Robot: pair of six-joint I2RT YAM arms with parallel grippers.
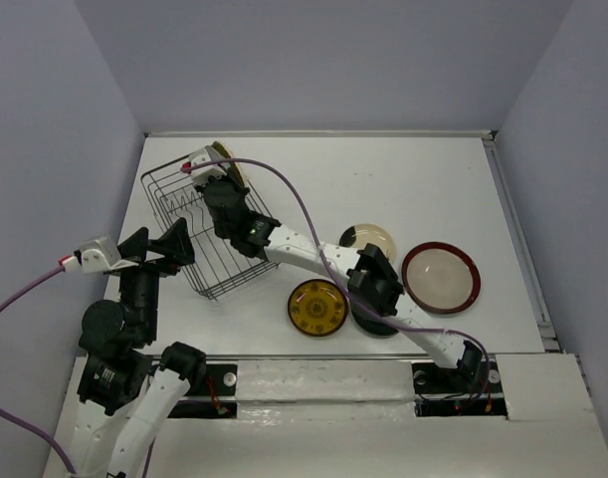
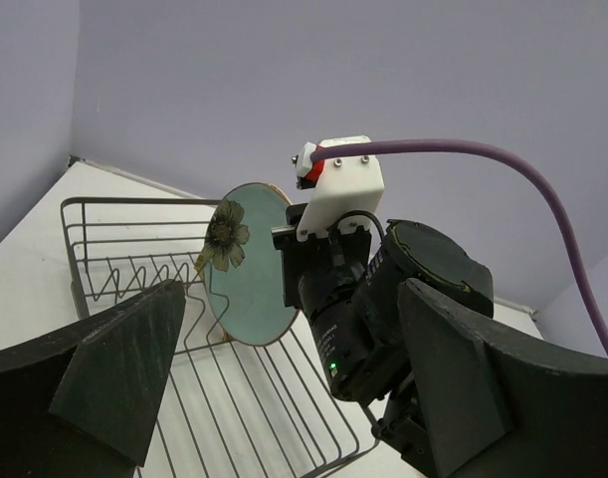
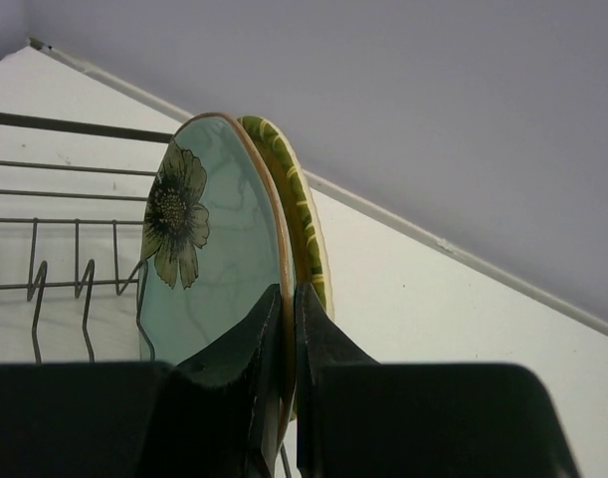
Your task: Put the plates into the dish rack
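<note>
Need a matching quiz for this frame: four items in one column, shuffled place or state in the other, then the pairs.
Items
1. teal flower plate
2. red-rimmed plate
3. yellow ribbed plate
4. left claw

Place or state
A. open, gripping nothing
B. lying flat on the table
C. pinched at its rim by the right claw
D. on edge just behind the teal flower plate

Pairs: 1-C, 2-B, 3-D, 4-A
</note>
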